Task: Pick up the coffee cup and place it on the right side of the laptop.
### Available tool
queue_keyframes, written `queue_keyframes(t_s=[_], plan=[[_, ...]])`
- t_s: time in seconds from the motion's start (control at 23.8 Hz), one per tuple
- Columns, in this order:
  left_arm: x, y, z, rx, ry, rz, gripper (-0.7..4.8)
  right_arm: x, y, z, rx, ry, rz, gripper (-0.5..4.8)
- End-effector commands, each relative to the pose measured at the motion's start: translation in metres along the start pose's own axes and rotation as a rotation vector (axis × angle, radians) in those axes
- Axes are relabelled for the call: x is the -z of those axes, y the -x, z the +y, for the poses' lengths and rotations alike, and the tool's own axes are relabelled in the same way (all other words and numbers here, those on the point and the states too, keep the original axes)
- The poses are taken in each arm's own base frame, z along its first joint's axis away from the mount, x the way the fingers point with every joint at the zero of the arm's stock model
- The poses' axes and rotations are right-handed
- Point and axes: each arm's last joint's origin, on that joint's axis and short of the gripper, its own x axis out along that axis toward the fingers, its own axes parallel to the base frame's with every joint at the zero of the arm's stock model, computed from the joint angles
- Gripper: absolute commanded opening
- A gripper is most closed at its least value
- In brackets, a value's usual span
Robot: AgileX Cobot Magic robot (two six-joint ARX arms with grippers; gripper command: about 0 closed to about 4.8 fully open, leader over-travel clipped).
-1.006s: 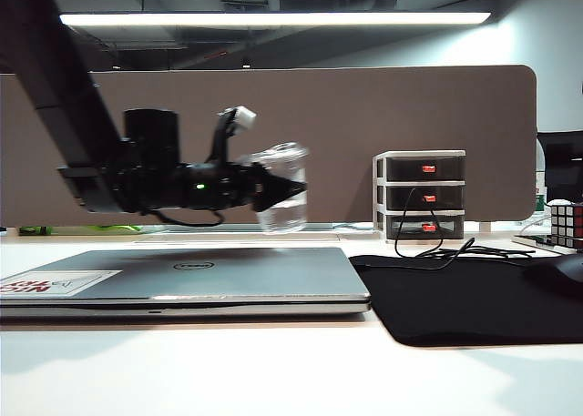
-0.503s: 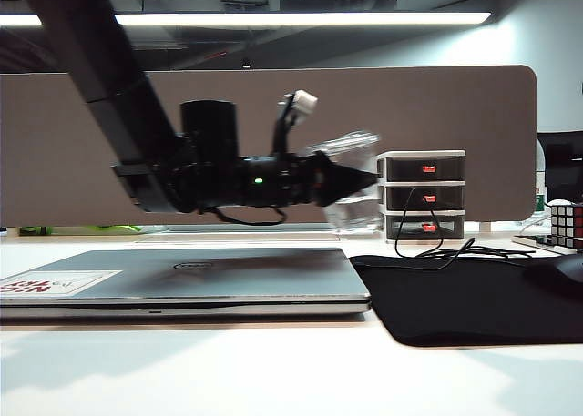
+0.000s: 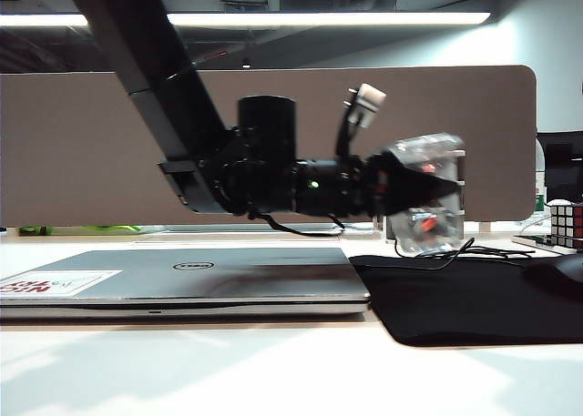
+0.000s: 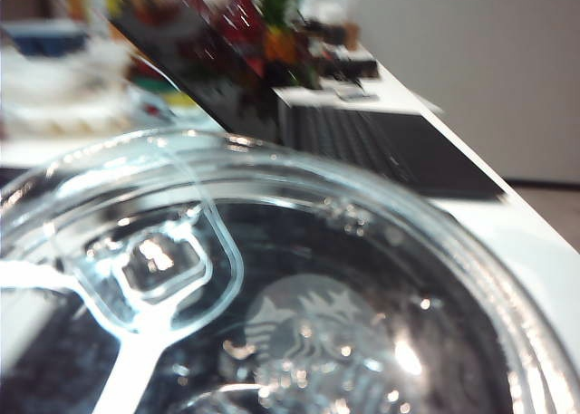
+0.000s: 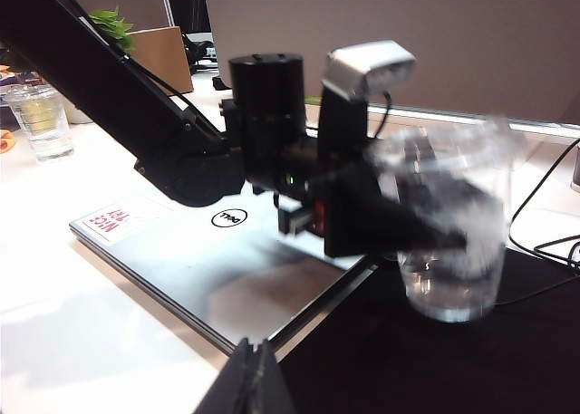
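One coffee cup [image 3: 426, 197] clamped in left tool [image 3: 414, 193]; one laptop [image 3: 182, 279]; right tool shut and empty.

Counter [image 3: 228, 370]: white, pale surface. Lying directly on it: closed silver-grey Dell laptop [image 3: 182, 279], lid down, white sticker with red letters on its left corner. Black mat [image 3: 474, 302] just beside the laptop's right edge. Behind the mat: small three-drawer organiser [image 3: 421, 197] and black cable [image 3: 455, 248]. Rubik's cube [image 3: 567, 223] at far right edge.
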Motion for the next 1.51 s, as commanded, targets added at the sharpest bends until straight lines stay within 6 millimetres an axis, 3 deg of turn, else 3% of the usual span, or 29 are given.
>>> queue_keyframes(t_s=[0.04, 0.46, 0.75, 0.8, 0.92, 1.38, 1.51], plan=[[0.005, -0.010, -0.009, 0.040, 0.017, 0.051, 2.81, 0.001, 0.000, 0.000, -0.005, 0.008, -0.004, -0.01], [0.008, -0.020, -0.018, 0.061, -0.020, 0.064, 2.82, 0.001, 0.000, 0.000, -0.006, 0.008, -0.004, -0.01], [0.015, -0.019, -0.018, 0.067, -0.032, 0.109, 3.21, 0.001, 0.000, 0.000, -0.006, 0.008, -0.004, -0.01], [0.015, -0.019, -0.018, 0.067, -0.029, 0.114, 3.33, 0.001, 0.000, 0.000, -0.006, 0.008, -0.004, -0.01], [0.018, -0.019, -0.019, 0.075, -0.026, 0.129, 4.77, 0.001, 0.000, 0.000, -0.005, 0.007, -0.004, -0.01], [0.017, -0.014, -0.018, 0.168, -0.029, 0.109, 4.79, 0.001, 0.000, 0.000, -0.005, 0.007, -0.004, -0.01], [0.017, -0.004, -0.012, 0.201, -0.023, 0.097, 4.79, 0.001, 0.000, 0.000, -0.006, 0.007, -0.003, -0.01]])
